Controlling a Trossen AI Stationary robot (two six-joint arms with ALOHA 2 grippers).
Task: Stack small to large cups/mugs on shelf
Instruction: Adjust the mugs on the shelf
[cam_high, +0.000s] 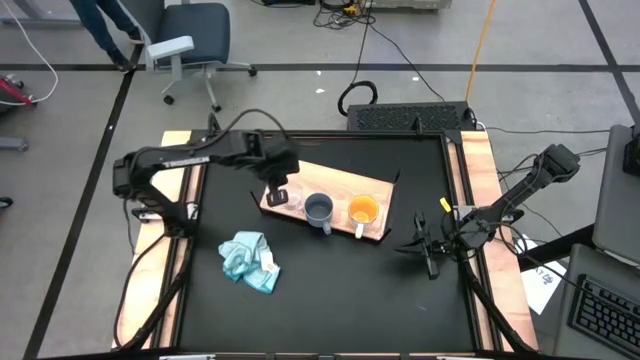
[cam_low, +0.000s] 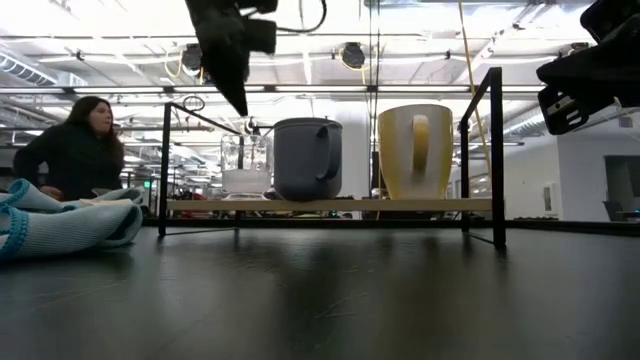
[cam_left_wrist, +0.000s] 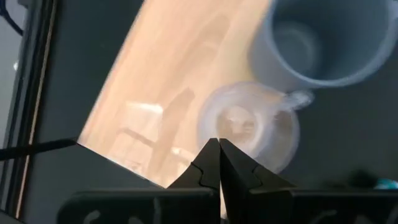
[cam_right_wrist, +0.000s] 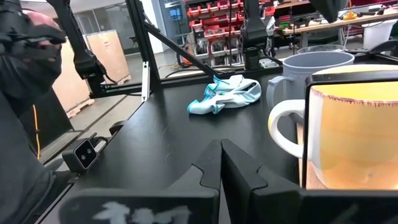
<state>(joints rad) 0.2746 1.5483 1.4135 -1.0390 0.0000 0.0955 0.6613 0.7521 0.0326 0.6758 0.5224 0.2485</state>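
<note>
A light wooden shelf board (cam_high: 335, 186) sits in a black metal frame at the table's middle. On it, from left to right, stand a small clear glass cup (cam_high: 277, 197), a grey-blue mug (cam_high: 318, 209) and an orange mug (cam_high: 362, 210) with a white handle. All three are upright on their bases. My left gripper (cam_high: 276, 184) is shut and empty, just above the glass cup (cam_left_wrist: 249, 130). In the low view its tip (cam_low: 242, 110) is clear of the cup (cam_low: 245, 160). My right gripper (cam_high: 428, 247) is shut and empty near the table's right edge.
A light blue cloth (cam_high: 248, 258) lies crumpled on the black tabletop, near-left of the shelf. The shelf's black frame posts (cam_low: 497, 150) rise at its corners. A person (cam_low: 75, 150) sits beyond the table.
</note>
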